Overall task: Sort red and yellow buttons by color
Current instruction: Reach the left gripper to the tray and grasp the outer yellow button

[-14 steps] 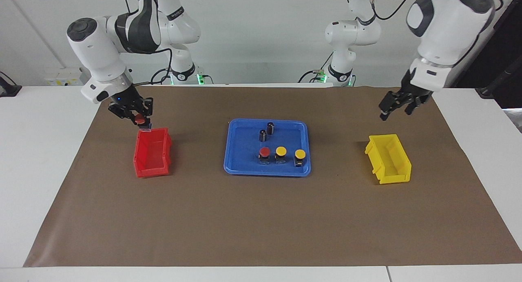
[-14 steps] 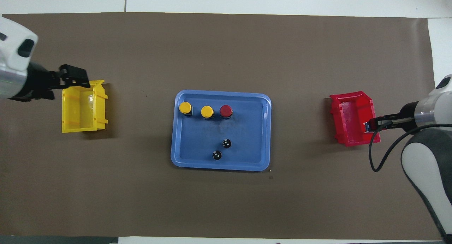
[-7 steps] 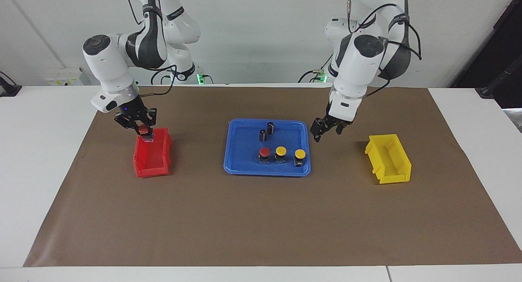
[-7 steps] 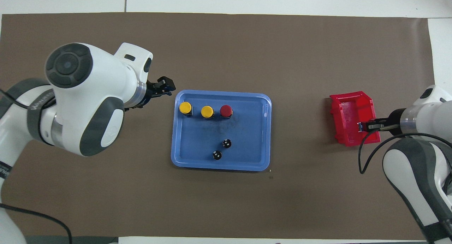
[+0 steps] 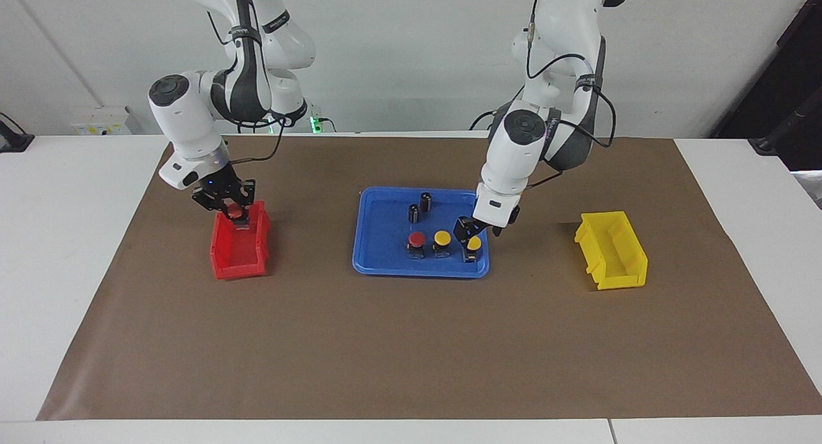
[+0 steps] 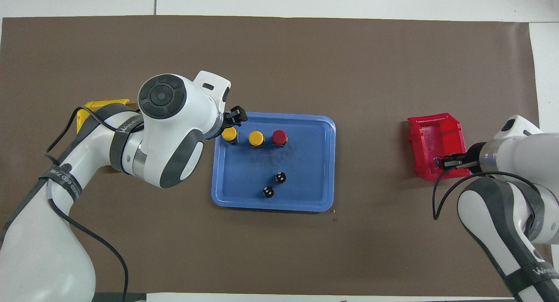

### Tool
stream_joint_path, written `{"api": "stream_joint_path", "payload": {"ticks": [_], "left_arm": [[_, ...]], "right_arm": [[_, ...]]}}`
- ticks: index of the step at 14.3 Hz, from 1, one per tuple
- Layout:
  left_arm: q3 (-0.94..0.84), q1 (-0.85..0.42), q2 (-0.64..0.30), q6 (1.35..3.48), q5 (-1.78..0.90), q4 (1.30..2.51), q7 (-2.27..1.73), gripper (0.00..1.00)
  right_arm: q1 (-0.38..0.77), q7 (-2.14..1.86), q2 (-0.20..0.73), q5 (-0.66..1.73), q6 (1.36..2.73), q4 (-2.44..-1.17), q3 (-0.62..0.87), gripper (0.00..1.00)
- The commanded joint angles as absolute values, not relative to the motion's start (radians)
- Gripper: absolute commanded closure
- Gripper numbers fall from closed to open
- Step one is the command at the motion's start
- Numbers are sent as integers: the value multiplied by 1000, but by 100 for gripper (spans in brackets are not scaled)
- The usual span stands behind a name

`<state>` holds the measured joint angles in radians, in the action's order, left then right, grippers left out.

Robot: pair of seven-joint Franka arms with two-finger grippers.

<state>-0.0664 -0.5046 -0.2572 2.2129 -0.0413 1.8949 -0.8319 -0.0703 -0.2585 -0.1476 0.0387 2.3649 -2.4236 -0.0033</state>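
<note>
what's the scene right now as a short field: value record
right gripper: over the red bin, shut on a red button
left gripper: coming down above the yellow button at the tray's left-arm end; grip unclear
tray: blue, mid-table, between the bins
on tray: one red button, two yellow buttons, the other in the middle of the row; two black cylinders nearer the robots
yellow bin: no button seen inside
sorted so far: none released yet
</note>
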Motion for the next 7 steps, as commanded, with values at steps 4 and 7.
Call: {"api": "stream_joint_path", "payload": {"ticks": [4,7], "left_arm": [[-49,-532,-253,2240,-44,1931,-850,40],[-49,-528,-255,2247,-44,1928,-850,58]], "right_arm": [[-75,-293,-144,58,2439,-2474,2,90],[-77,-293,-147,58,2445,-2480,2,79]]}}
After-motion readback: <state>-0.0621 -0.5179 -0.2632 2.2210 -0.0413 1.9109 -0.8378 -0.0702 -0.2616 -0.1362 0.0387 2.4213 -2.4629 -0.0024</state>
